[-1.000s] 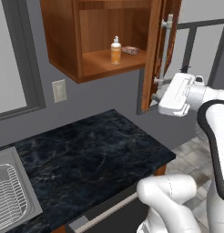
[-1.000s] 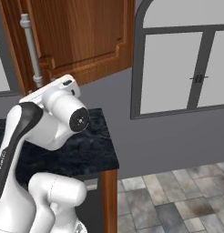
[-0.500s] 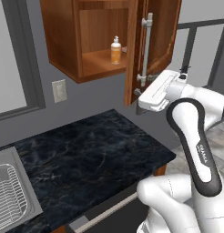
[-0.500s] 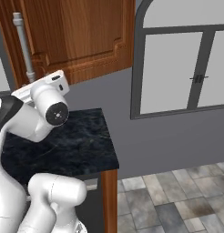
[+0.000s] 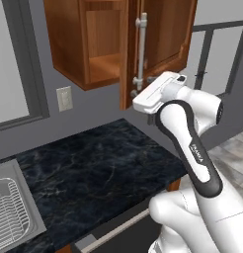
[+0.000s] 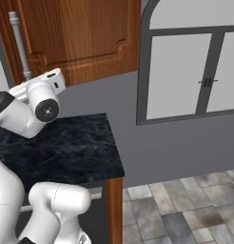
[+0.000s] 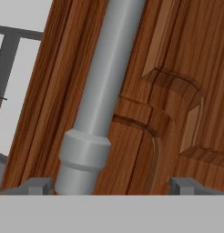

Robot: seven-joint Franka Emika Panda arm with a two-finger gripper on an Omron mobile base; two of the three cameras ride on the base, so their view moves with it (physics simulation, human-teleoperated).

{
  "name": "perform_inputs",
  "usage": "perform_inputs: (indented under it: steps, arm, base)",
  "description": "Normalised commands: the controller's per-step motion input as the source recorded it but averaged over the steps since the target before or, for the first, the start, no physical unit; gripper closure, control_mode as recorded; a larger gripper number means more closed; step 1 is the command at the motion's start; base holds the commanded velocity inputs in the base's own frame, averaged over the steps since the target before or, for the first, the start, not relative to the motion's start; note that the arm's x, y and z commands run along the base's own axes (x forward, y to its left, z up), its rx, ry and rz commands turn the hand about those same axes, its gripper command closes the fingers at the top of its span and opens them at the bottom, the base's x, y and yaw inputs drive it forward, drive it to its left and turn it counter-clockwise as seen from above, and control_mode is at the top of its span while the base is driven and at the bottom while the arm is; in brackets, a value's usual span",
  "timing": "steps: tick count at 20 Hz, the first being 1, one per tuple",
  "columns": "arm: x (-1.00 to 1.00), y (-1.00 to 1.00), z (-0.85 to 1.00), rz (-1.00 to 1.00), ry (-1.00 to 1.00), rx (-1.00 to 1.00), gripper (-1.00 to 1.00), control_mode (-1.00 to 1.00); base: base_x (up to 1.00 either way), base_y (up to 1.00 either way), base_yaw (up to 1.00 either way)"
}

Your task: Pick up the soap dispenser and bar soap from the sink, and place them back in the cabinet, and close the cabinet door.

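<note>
The cabinet (image 5: 69, 44) hangs on the wall with its door (image 5: 163, 29) swung partway shut and its outer face seen at an angle. My gripper (image 5: 149, 94) is up against the door's outer face, by the lower end of the long silver handle (image 5: 141, 49). In the hand view the handle (image 7: 104, 91) runs up between my two wide-apart fingertips (image 7: 38, 184), closer to the left one, with the door (image 7: 177, 68) panel behind; the gripper (image 7: 111, 186) is open. The soap dispenser and the bar soap are hidden behind the door. A corner of the sink (image 5: 32, 212) shows at the lower left.
A black marble counter (image 5: 103, 173) lies under the cabinet, with a wall outlet (image 5: 65, 98) above it. The door (image 6: 81, 33) and handle (image 6: 19, 43) also stand above my hand in the right base view. A window (image 6: 185, 71) and tiled floor (image 6: 185, 205) are to the right.
The door has swung further toward shut, covering the orange dispenser and the soap block on the shelf. My hand has moved left along with the door.
</note>
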Motion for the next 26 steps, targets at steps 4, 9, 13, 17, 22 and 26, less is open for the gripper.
perform_inputs:
  steps: [4, 9, 13, 17, 22, 26]
  arm:
    - [0.39, 0.11, 0.0, -0.03, 0.0, 0.0, -1.0, -1.0]
    - [0.39, 0.1, 0.0, -0.03, 0.0, 0.0, -1.0, -1.0]
    - [0.31, 0.04, 0.0, 0.0, 0.0, 0.0, -1.0, -1.0]
    - [0.29, 0.02, 0.0, 0.0, 0.0, 0.0, -1.0, -1.0]
    - [0.28, 0.02, 0.0, 0.0, 0.0, 0.0, -1.0, -1.0]
    - [0.28, 0.0, 0.0, -0.01, 0.0, 0.0, -1.0, -1.0]
  base:
    - [0.0, 0.0, 0.0]
    - [0.0, 0.0, 0.0]
    - [0.0, 0.0, 0.0]
    - [0.0, 0.0, 0.0]
    - [0.0, 0.0, 0.0]
    - [0.0, 0.0, 0.0]
